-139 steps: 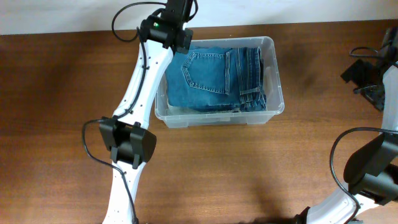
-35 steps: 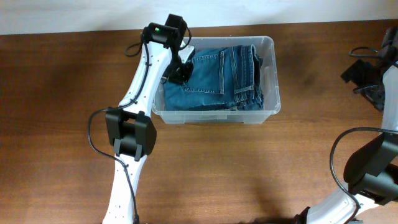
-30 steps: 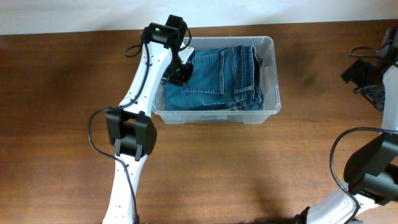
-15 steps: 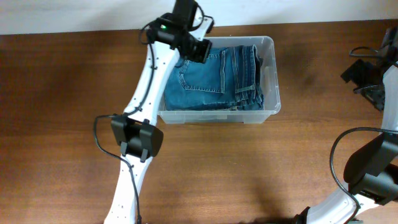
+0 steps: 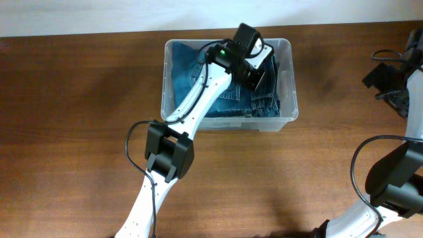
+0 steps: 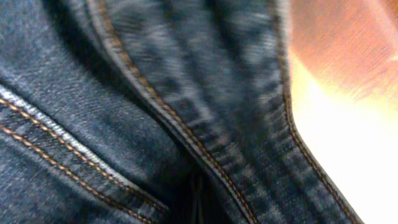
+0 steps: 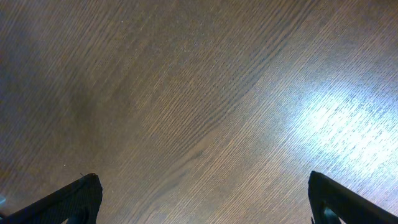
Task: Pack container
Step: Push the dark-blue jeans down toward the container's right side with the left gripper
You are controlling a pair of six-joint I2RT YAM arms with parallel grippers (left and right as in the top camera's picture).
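The clear plastic container (image 5: pixel 291 79) stands at the back middle of the table, and folded blue jeans (image 5: pixel 185 69) fill it. My left gripper (image 5: pixel 255 71) is down inside the container's right half, on the jeans. Its wrist view shows only denim seams (image 6: pixel 124 93) at very close range and a bright blur (image 6: pixel 348 130) at the right. Its fingers are hidden. My right gripper (image 7: pixel 205 193) is open and empty, its two dark fingertips wide apart over bare wood. It is at the table's right edge (image 5: pixel 388 76), far from the container.
The brown wooden table (image 5: pixel 79 132) spreads on all sides of the container. A pale wall strip (image 5: pixel 79 16) runs along the back edge. The left arm's white links (image 5: pixel 192 112) cross the container's front left rim. The right arm's dark body (image 5: pixel 396 178) is at the lower right.
My left arm has swung from the container's back left corner to its right half and gone down onto the jeans. The right arm has not moved.
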